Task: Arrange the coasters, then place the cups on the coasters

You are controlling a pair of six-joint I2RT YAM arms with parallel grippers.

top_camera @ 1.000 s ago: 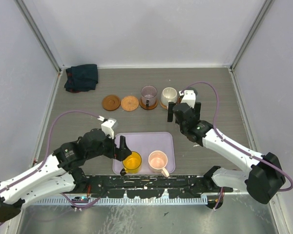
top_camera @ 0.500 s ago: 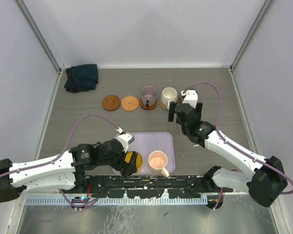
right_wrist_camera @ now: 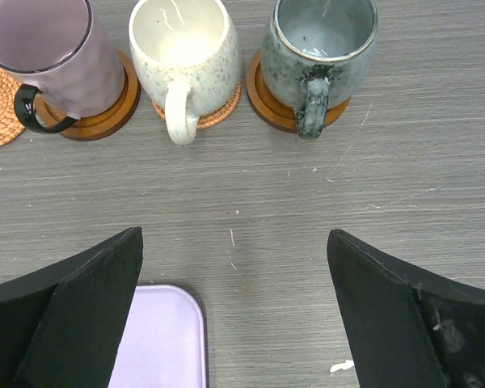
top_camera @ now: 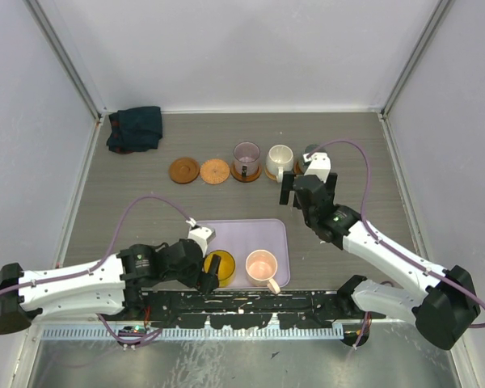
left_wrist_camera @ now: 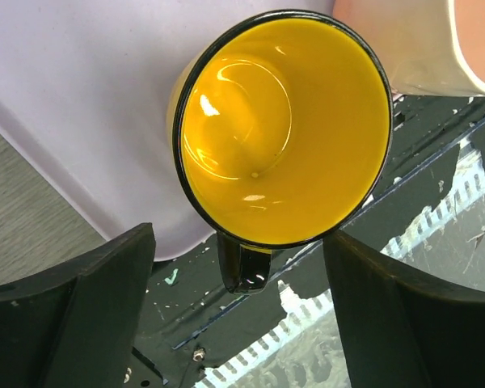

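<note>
left gripper (left_wrist_camera: 238, 238) jaws wide, straddling yellow cup (left_wrist_camera: 283, 129) from its handle side, no contact seen: likely lining up to lift it off tray (left_wrist_camera: 81, 97) to a bare coaster (top_camera: 215, 170) far ahead | right gripper (right_wrist_camera: 234, 242) wide, empty; purple cup (right_wrist_camera: 52, 56), white cup (right_wrist_camera: 184, 48), grey-green cup (right_wrist_camera: 323, 36) on coasters just ahead | vs earlier: left arm dropped and swung in round the cup, right barely moved

Glossy yellow cup (left_wrist_camera: 283, 121), speckled cream cup (right_wrist_camera: 186, 48), matt wood-grain table (right_wrist_camera: 307, 210)
</note>
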